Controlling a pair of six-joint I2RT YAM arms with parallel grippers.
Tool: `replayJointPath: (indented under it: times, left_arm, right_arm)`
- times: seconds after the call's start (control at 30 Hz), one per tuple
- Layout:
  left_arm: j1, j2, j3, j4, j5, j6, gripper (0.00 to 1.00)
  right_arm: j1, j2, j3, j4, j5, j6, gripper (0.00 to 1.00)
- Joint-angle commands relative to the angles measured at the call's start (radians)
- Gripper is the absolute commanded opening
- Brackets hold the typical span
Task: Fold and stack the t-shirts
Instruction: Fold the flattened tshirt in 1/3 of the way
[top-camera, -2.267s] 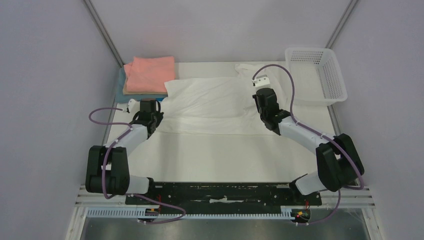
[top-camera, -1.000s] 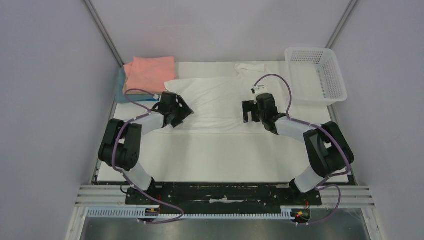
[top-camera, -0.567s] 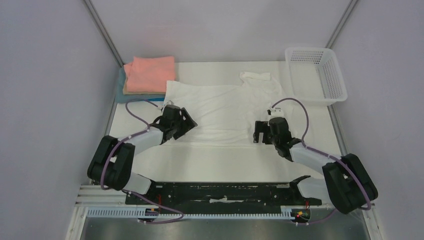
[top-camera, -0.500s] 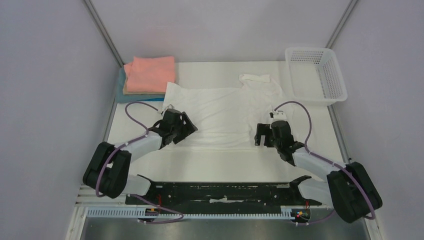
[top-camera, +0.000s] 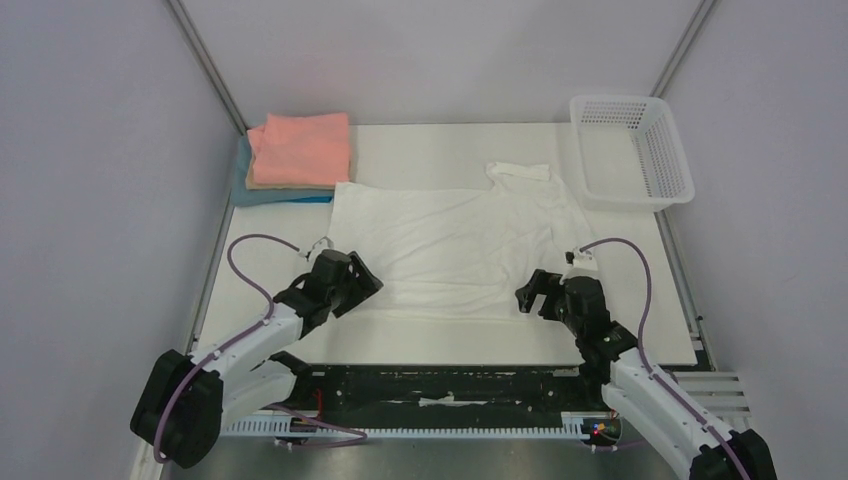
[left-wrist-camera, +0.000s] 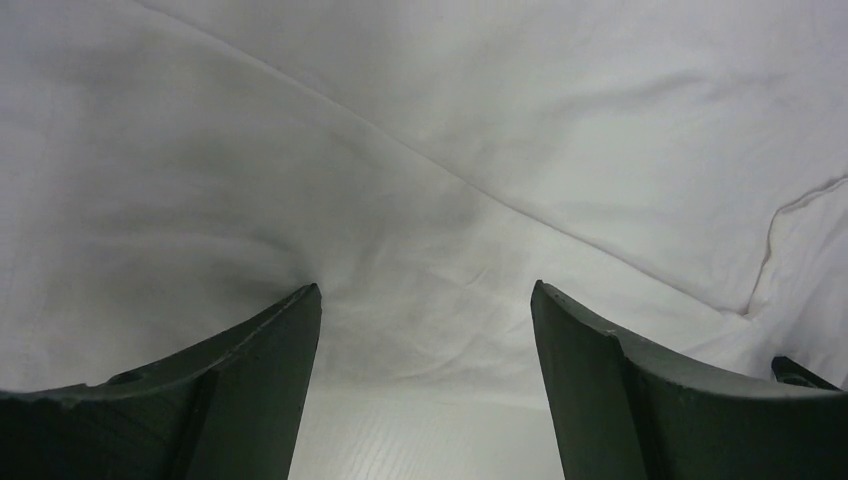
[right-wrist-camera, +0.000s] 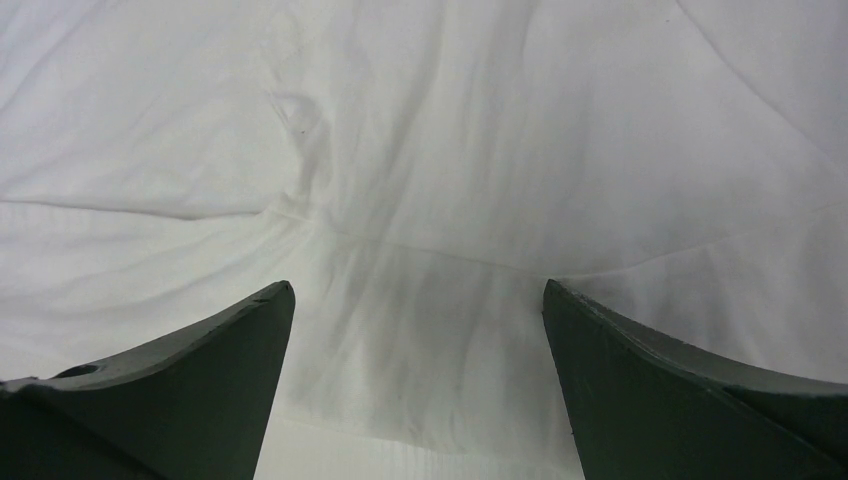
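Observation:
A large white t-shirt (top-camera: 455, 240) lies spread flat across the middle of the table, one sleeve (top-camera: 520, 172) reaching toward the far right. Folded salmon-pink (top-camera: 300, 147), tan and blue (top-camera: 285, 197) t-shirts sit stacked at the far left corner. My left gripper (top-camera: 352, 290) stands open at the shirt's near left hem, its fingers (left-wrist-camera: 250, 360) straddling the hem edge (left-wrist-camera: 420, 375) with nothing clamped. At the near right hem my right gripper (top-camera: 535, 290) is open too; its wrist view shows cloth (right-wrist-camera: 420, 330) between the spread fingers (right-wrist-camera: 640, 370), ungripped.
A white lattice basket (top-camera: 630, 150) stands at the far right corner. Bare white table (top-camera: 430, 335) runs between the shirt's near hem and the black rail at the arm bases. Grey walls close in on both sides.
Both grippers have drawn back toward the near edge, and the white shirt has slid nearer and flattened out. Both have opened.

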Motion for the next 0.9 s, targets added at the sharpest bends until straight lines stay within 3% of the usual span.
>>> replayJointPath:
  times: [0.0, 0.33, 0.5, 0.7, 0.87]
  left_arm:
    - [-0.018, -0.019, -0.069, -0.095, -0.002, -0.068, 0.84]
    - [-0.033, -0.182, -0.058, -0.230, 0.049, -0.066, 0.85]
    - [-0.033, -0.195, -0.009, -0.213, 0.090, -0.020, 0.85]
    - [-0.033, -0.125, 0.172, -0.300, -0.026, 0.046, 0.85]
    - [0.001, 0.028, 0.345, -0.310, -0.159, 0.087, 0.86]
  right_arm:
    - [0.009, -0.064, -0.019, -0.301, 0.029, 0.066, 0.98]
    - [0.009, -0.172, 0.025, -0.416, 0.061, 0.103, 0.98]
    - [0.009, -0.219, 0.050, -0.402, 0.103, 0.085, 0.98]
    - [0.009, -0.164, 0.109, -0.220, 0.057, -0.029, 0.98]
    - [0.009, -0.092, 0.229, -0.157, 0.145, -0.114, 0.98]
